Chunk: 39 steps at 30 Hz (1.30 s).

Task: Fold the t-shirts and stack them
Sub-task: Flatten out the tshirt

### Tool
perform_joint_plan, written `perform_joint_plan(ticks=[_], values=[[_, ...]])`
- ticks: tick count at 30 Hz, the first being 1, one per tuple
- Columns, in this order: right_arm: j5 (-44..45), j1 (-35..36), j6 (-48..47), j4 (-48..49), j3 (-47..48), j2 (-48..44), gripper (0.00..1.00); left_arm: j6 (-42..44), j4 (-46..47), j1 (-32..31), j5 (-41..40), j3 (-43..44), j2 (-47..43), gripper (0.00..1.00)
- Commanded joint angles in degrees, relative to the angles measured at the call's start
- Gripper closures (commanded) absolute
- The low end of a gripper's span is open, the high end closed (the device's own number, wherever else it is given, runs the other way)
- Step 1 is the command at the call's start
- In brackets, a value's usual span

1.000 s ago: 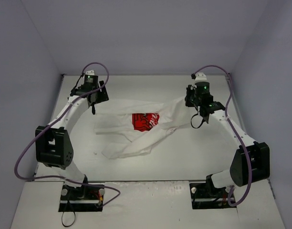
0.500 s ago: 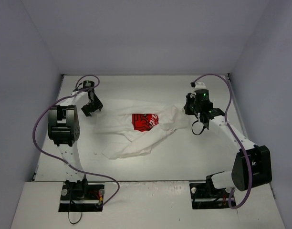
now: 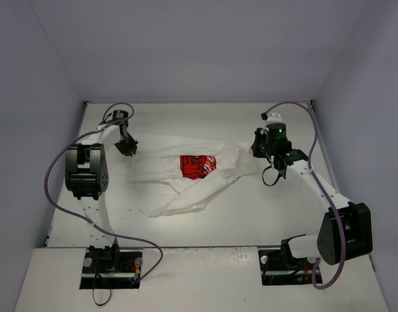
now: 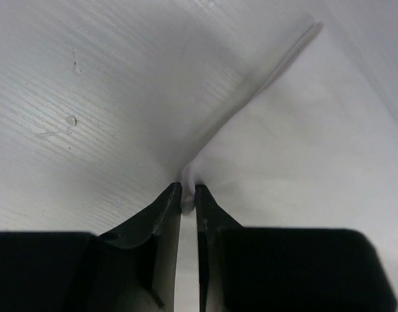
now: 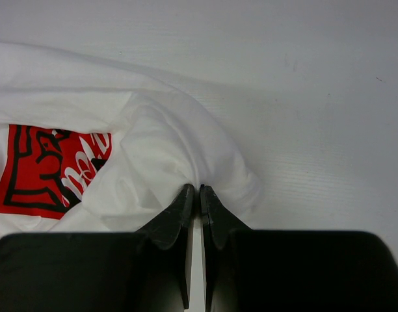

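A white t-shirt (image 3: 186, 188) with a red printed graphic (image 3: 198, 165) lies crumpled across the middle of the white table (image 3: 205, 123). My left gripper (image 3: 127, 149) is at the shirt's far left edge. In the left wrist view it (image 4: 188, 190) is shut on a small fold of the t-shirt (image 4: 296, 149). My right gripper (image 3: 257, 155) is at the shirt's right end. Seen from the right wrist, that gripper (image 5: 199, 189) is shut on a bunched fold of the t-shirt (image 5: 153, 143), and the red graphic (image 5: 46, 166) lies to its left.
Grey-violet walls (image 3: 36, 97) close the table in at the left, back and right. Purple cables (image 3: 53, 175) loop off both arms. The two arm bases (image 3: 111, 263) are bolted at the near edge. A few small specks (image 4: 69, 121) mark the table beside the left gripper.
My left arm has swung its elbow forward and brought its gripper down to the shirt's left edge, where the jaws have closed on the fabric. The right gripper has shifted slightly, still gripping the shirt.
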Motion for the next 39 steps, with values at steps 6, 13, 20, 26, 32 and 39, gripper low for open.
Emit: perform_joint_plan(ticks=[6, 13, 20, 26, 32, 39], values=[[0.29, 0.18, -1.06, 2.42, 1.34, -2.47, 1.00, 5.20, -0.14, 0.44, -1.65, 7.17, -7.44, 1.00], [2.60, -0.67, -4.24, 0.40, 6.12, -4.84, 1.00, 9.98, -1.02, 0.53, -0.55, 13.08, -14.41, 1.00], [3.29, -4.44, -5.62, -0.92, 8.61, -9.14, 1.00, 9.93, -1.69, 4.85, 4.37, 12.98, -20.55, 1.00], [0.12, -8.53, -7.32, -2.15, 13.51, -13.23, 1.00, 9.89, -3.56, 8.26, 10.18, 14.15, -25.71, 1.00], [-6.66, -8.73, -9.69, -3.97, 27.96, -10.23, 1.00, 11.00, -5.09, 8.71, 15.52, 26.66, -27.42, 1.00], [-9.43, -8.79, -16.36, -3.23, 57.94, 11.56, 1.00, 4.12, -5.41, 8.97, 24.59, 60.84, -7.69, 1.00]])
